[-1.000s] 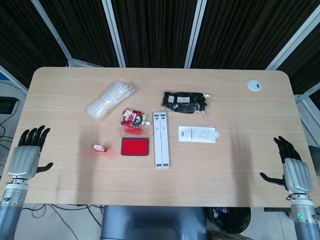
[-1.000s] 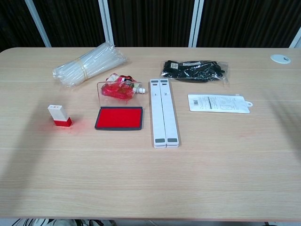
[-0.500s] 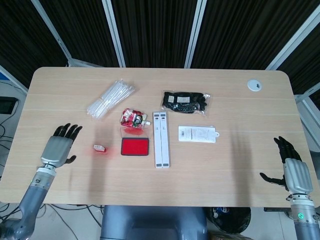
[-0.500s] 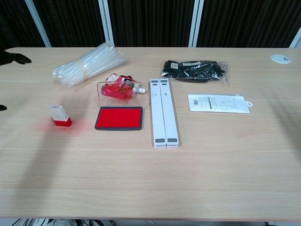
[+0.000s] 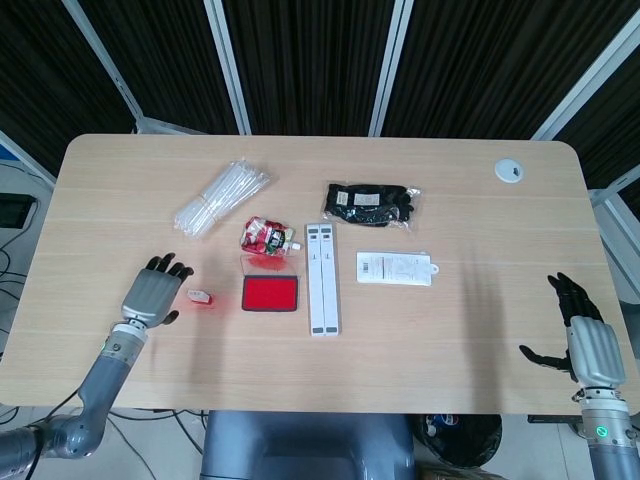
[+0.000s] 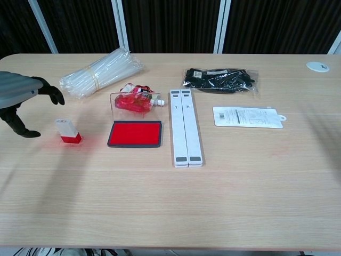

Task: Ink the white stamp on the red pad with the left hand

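The white stamp (image 5: pixel 200 297) with a red base stands upright on the table, left of the red ink pad (image 5: pixel 271 293); the chest view shows the stamp (image 6: pixel 67 130) and the pad (image 6: pixel 135 133) too, the pad's clear lid standing open behind it. My left hand (image 5: pixel 153 291) hovers just left of the stamp, fingers spread and empty; in the chest view the left hand (image 6: pixel 20 101) is at the left edge, a little apart from the stamp. My right hand (image 5: pixel 588 340) hangs open over the table's right front corner.
A bundle of clear tubes (image 5: pixel 221 197) lies behind the stamp. A red packet (image 5: pixel 268 237) sits behind the pad. A white folding stand (image 5: pixel 322 278), a white card (image 5: pixel 395 268), a black pouch (image 5: pixel 370 204) and a round grommet (image 5: pixel 508 170) lie to the right.
My left hand has moved right from the table's left edge to just beside the stamp. The right hand and all objects have stayed put.
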`<state>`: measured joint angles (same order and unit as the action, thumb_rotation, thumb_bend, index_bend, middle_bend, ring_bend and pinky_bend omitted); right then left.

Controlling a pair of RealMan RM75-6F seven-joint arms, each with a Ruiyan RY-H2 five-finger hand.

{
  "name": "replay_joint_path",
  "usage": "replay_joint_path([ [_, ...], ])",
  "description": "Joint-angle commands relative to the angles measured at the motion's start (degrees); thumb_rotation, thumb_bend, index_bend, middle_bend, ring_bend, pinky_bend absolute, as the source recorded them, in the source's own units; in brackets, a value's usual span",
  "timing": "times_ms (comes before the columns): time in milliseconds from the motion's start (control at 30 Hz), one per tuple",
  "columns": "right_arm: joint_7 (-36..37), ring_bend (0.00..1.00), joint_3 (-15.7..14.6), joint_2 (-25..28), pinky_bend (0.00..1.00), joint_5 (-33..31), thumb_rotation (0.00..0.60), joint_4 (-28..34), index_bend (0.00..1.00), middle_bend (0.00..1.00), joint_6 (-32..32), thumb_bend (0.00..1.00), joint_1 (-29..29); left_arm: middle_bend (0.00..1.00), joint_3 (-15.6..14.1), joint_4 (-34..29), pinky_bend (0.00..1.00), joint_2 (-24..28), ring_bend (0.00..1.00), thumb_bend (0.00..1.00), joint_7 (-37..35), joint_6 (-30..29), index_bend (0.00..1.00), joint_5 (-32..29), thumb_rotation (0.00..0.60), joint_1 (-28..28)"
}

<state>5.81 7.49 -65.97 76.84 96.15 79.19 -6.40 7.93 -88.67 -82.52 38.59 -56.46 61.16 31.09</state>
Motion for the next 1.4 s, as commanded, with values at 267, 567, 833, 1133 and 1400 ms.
replay_joint_path([
  [267,-0.02,0.0,0.05,-0.05,0.16,-0.11,0.6,0.04,0.0,0.0,-0.01,0.07,-0.01,0.31,-0.61,3.77,0.2,-3.31,0.12,0.25,0.55,0.89,0.33,-1.87,0.6,2.06],
  [567,0.03,0.0,0.09,-0.05,0.16,-0.18,0.6,0.07,0.0,0.0,-0.03,0.07,-0.01,0.37,-1.38,5.4,0.2,-4.99,0.14,0.28,0.68,1.67,0.39,-2.27,0.6,3.54],
  [833,0.1,0.0,0.11,-0.09,0.16,-0.17,0.6,0.07,0.0,0.0,0.02,0.07,0.0,0.4,-2.0,6.91,0.2,-6.12,0.15,0.3,0.48,1.62,0.42,-2.82,0.6,4.12],
  [1133,0.12,0.0,0.12,-0.14,0.16,-0.14,0.6,0.05,0.0,0.0,0.09,0.07,0.01,0.43,-2.39,7.65,0.2,-6.77,0.16,0.32,-0.27,1.57,0.46,-2.87,0.6,4.64],
  [1400,0.19,0.0,0.09,-0.1,0.16,-0.08,0.6,0.11,0.0,0.0,0.12,0.07,0.04,0.43,-2.97,8.4,0.2,-7.34,0.16,0.33,-1.14,1.21,0.46,-2.15,0.6,4.89],
])
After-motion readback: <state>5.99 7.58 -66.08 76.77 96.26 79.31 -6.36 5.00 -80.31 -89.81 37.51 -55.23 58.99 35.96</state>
